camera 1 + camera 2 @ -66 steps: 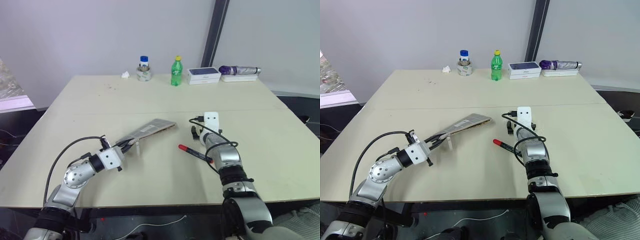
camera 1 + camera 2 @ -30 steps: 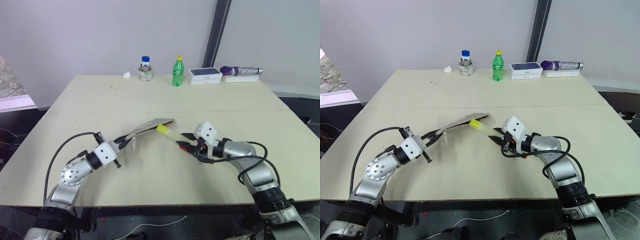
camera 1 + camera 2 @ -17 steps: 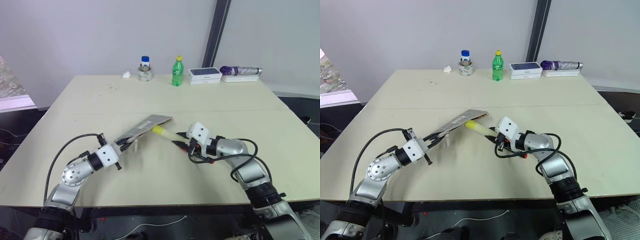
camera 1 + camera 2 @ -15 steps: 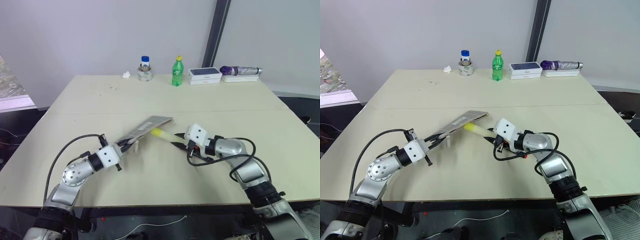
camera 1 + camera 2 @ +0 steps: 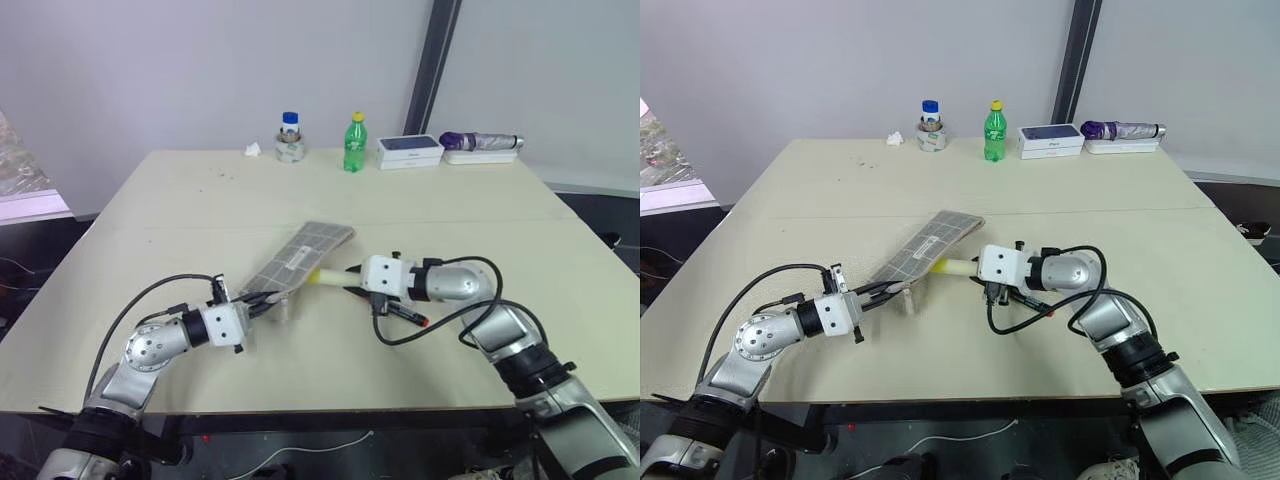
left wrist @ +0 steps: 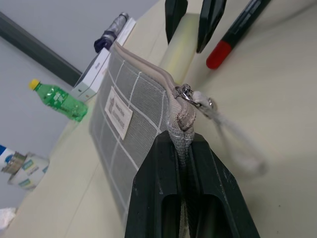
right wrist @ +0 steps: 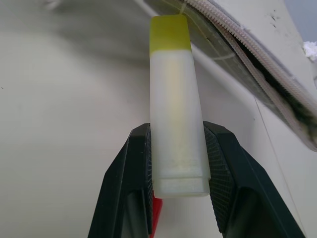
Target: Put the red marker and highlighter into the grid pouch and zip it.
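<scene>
between the right gripper's point(image 7: 177, 163) jaws the highlighter point(image 7: 176, 106) is clamped, its yellow cap at the zipper edge of the grid pouch point(image 5: 300, 262), whose near end is pinched and lifted by the left gripper point(image 6: 184, 163), while the red marker point(image 6: 237, 30) is left on the table point(image 5: 200, 190) beside them.

Left tool point(image 5: 262, 300) clamped tight, level; right tool point(image 5: 350, 282) gripping, aimed leftward.

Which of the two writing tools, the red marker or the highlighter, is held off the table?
The highlighter: the right end effector grips its pale barrel, yellow cap toward the grid pouch. The red marker lies on the table.
</scene>
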Robot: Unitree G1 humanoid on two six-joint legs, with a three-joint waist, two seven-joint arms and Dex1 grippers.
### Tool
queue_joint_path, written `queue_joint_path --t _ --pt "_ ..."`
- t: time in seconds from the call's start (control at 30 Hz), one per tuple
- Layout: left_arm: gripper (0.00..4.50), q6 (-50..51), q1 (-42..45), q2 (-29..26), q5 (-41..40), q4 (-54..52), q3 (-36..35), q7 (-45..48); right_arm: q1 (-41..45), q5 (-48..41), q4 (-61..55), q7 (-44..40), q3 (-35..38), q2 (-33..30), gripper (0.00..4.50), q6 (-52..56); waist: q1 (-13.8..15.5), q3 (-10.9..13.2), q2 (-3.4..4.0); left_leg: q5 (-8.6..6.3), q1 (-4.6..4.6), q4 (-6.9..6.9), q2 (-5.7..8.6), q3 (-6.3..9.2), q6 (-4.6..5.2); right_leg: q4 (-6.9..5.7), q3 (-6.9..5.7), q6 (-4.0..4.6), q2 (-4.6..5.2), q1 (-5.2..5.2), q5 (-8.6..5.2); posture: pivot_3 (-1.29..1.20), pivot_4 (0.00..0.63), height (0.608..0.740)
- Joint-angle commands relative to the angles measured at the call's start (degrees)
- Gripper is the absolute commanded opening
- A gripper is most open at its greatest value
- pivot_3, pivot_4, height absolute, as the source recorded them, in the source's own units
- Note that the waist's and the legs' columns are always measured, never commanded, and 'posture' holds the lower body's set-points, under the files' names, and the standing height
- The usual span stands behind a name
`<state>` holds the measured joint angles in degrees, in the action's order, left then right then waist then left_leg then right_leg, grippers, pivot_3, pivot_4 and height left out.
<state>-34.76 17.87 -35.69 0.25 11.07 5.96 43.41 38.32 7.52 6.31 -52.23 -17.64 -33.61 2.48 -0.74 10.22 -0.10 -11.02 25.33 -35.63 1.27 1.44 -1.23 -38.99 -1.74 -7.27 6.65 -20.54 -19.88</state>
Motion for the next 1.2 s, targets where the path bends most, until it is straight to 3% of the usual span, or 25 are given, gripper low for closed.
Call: queue_joint_path --t 0.03,0.17,0.37,0.6,1.2 --pt "0.00 -0.25 1.06 -0.50 -3.49 -1.11 -1.11 1.40 2.11 0.12 -0.29 -0.34 1.36 -0.77 0.89 -1.39 0.04 0.00 0.00 0.00 0.00 0.00 0.00 0.00 0.00 0.00 0.00 0.00 0.00 0.00 0.00 0.00 0.150 0.740" --pt "0.00 1.57 1.64 -0.40 -6.06 -1.91 -1.71 2.42 0.77 0.09 0.37 -1.70 1.79 -2.78 0.89 -2.63 0.17 0.00 0.00 0.00 0.00 -0.02 -0.01 0.01 0.00 0.00 -0.01 0.00 0.02 0.02 0.00 0.00 0.150 0.740" --pt "0.00 4.84 2.23 -0.57 -10.24 -0.64 -2.86 4.84 0.00 -9.41 -5.22 -4.98 6.44 -1.22 0.89 5.13 -0.14 0.00 0.00 0.00 0.00 0.00 -0.04 0.00 0.00 0.00 -0.01 0.00 0.00 0.01 0.00 0.00 0.150 0.740" --pt "0.00 10.76 3.77 -0.57 -17.02 0.41 -5.76 8.84 -2.61 -17.12 -10.99 -9.95 9.80 -3.52 0.89 10.52 0.16 0.01 -0.02 -0.01 0.01 -0.04 -0.08 0.05 0.01 0.01 -0.04 0.00 0.02 0.07 0.00 0.00 0.150 0.740" --pt "0.00 11.64 4.08 0.79 -18.38 0.67 -7.13 13.74 -1.31 -13.14 -6.92 -5.40 9.12 -3.92 0.89 12.32 0.10 0.01 -0.02 -0.01 0.00 -0.08 -0.07 0.06 0.01 0.01 -0.05 0.00 0.02 0.08 0.00 0.00 0.150 0.740"
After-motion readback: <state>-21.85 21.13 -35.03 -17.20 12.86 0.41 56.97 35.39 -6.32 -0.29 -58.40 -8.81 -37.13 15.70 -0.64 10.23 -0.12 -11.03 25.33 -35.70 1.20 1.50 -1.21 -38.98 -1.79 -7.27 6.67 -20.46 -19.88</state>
